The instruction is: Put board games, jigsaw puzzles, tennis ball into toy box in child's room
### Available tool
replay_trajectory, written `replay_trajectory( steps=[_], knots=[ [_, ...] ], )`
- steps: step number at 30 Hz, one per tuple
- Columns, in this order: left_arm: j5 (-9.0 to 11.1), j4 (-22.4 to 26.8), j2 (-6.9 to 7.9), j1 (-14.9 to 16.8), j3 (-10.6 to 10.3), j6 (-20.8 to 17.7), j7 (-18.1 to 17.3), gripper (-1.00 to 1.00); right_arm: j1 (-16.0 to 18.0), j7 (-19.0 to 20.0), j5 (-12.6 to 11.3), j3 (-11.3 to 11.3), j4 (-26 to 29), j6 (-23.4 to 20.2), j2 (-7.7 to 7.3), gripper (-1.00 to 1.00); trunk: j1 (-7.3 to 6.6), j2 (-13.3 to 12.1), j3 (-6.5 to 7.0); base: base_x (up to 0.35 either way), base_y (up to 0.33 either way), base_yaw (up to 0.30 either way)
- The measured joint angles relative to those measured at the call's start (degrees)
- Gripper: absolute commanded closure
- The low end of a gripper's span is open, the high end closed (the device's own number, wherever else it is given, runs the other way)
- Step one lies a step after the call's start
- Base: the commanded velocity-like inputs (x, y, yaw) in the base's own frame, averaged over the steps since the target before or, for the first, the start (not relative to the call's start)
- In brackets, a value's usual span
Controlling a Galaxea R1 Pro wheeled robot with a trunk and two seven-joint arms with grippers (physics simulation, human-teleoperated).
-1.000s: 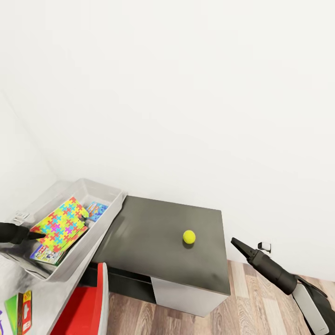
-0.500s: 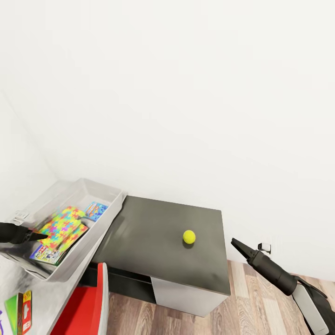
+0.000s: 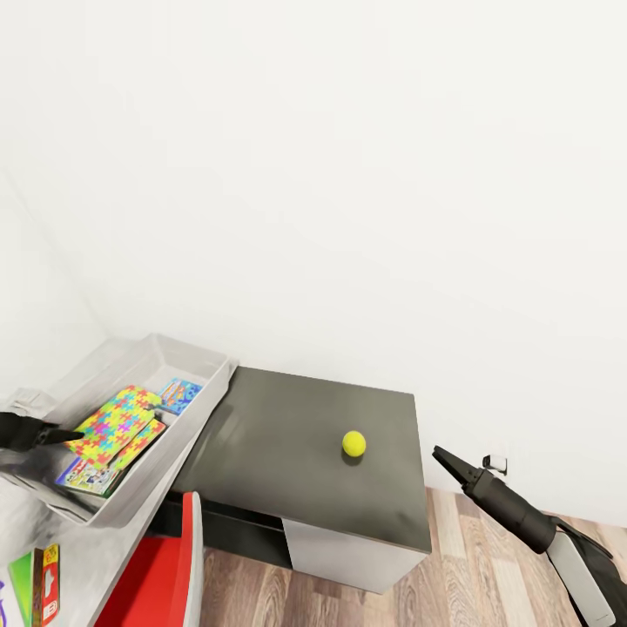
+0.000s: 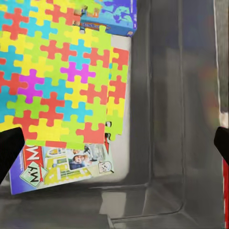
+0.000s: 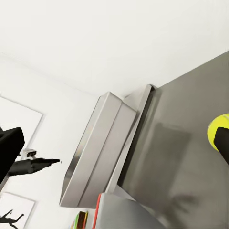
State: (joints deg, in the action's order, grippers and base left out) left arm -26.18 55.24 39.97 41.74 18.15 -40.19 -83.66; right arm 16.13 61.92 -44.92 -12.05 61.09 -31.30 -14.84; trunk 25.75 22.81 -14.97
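The light grey toy box (image 3: pixel 205 355) stands on the table at the left. Inside it lie two jigsaw puzzles (image 3: pixel 115 422), stacked on a board game (image 3: pixel 85 476), with a blue board game (image 3: pixel 180 393) behind them. My left gripper (image 3: pixel 70 433) hovers open over the box's near side. Its fingers stand wide apart above the puzzles (image 4: pixel 62 81), the "My" game lid (image 4: pixel 62 167) and the box floor (image 4: pixel 167 119). The tennis ball (image 3: pixel 353 443) rests on the dark lower table section (image 3: pixel 279 418). My right gripper (image 3: pixel 446 456) is open, off that section's right end, pointing at the ball (image 5: pixel 215 130).
A green and red board game (image 3: pixel 39 579) lies on the white table top (image 3: pixel 83 544) at the lower left. A red chair (image 3: pixel 152 579) stands against the table front. Wood floor (image 3: pixel 470 575) shows below and to the right of the dark section. The white wall runs close behind the table.
The top jigsaw puzzle, held tilted at my left gripper one second ago, has dropped flat into the toy box. The left gripper has drawn back slightly. The right arm stays still.
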Motion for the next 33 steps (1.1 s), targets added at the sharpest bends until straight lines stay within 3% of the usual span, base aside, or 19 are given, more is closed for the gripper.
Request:
replay_trajectory(
  steps=[5,13,14,18,19,20,25,28,30,33],
  knots=[
    [-0.1,1.7,0.26,-0.1,5.3,0.0,-5.8,-1.0,0.0,0.1,0.0,0.0,0.0,0.0,0.0,-1.0,0.0,0.0,0.36,0.0,0.0,0.0],
    [0.2,2.7,0.87,-0.4,13.1,-0.2,-5.8,-1.0,0.0,0.2,0.0,0.0,0.0,0.0,-0.01,-1.0,0.0,0.0,1.07,0.0,0.0,0.0],
    [0.2,2.8,0.91,-0.6,15.4,-0.2,-5.8,-1.0,0.0,0.3,0.0,0.0,0.0,0.0,-0.04,-1.0,0.0,0.0,1.16,0.0,0.0,0.0],
    [0.5,2.6,0.69,-0.9,19.8,-0.4,-5.8,-1.0,0.0,0.3,0.0,-0.1,0.0,0.0,-0.07,-1.0,0.0,0.0,1.53,0.0,0.0,0.0],
    [0.5,2.6,0.69,-0.9,19.9,-0.4,-5.8,-1.0,0.0,0.3,0.0,-0.1,0.0,0.0,-0.07,-1.0,0.0,0.0,1.62,0.0,0.0,0.0],
    [0.7,2.2,0.5,-1.3,21.6,-0.5,-5.8,-1.0,0.0,0.3,0.0,-0.1,0.0,0.0,-0.08,-1.0,0.0,0.0,1.71,0.0,0.0,0.0],
    [1.2,-1.2,0.28,-3.1,25.2,-0.6,-5.8,-1.0,0.0,0.3,0.0,-0.1,0.0,0.0,-0.08,-1.0,0.0,0.0,2.18,0.0,0.0,0.0],
    [3.1,-5.1,0.16,-4.7,28.2,-0.6,-5.8,-1.0,0.0,0.3,0.0,-0.1,0.0,0.0,-0.07,-1.0,0.0,0.0,2.45,0.0,0.0,0.0],
    [4.0,-6.1,0.1,-5.2,28.8,-0.6,-5.8,-1.0,0.0,0.3,0.0,-0.1,0.0,0.0,-0.07,-1.0,0.0,0.0,2.64,0.0,0.0,0.0],
    [7.9,-9.5,-0.3,-7.7,30.1,-0.5,-5.9,-1.0,0.0,0.3,0.0,-0.1,0.0,0.0,-0.05,-1.0,0.0,0.0,2.92,0.0,0.0,0.0]
  ],
)
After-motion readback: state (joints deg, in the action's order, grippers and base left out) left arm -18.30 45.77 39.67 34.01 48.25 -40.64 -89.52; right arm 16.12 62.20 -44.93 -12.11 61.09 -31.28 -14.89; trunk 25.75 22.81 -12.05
